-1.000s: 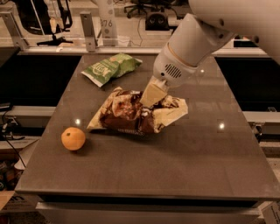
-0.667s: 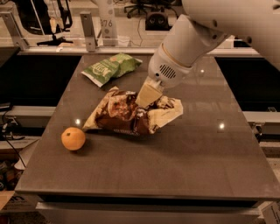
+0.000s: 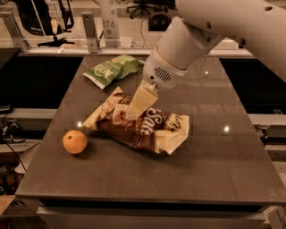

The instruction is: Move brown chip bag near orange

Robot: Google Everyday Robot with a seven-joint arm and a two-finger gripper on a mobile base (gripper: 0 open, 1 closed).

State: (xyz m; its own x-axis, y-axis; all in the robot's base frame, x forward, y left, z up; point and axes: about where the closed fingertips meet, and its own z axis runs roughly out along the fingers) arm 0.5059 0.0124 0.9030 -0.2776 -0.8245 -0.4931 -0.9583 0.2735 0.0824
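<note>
A dark, glossy counter (image 3: 201, 179) fills most of the scene, with small bright glints of light (image 3: 226, 129) on its top. Along its far edge runs a metal rail (image 3: 53, 53) with upright posts (image 3: 89, 31). Beyond it lie a pale floor (image 3: 134, 27) and the base of an office chair (image 3: 143, 8). Cables (image 3: 9, 134) trail at the left. The gripper (image 3: 134, 112) is low over the counter's middle.
</note>
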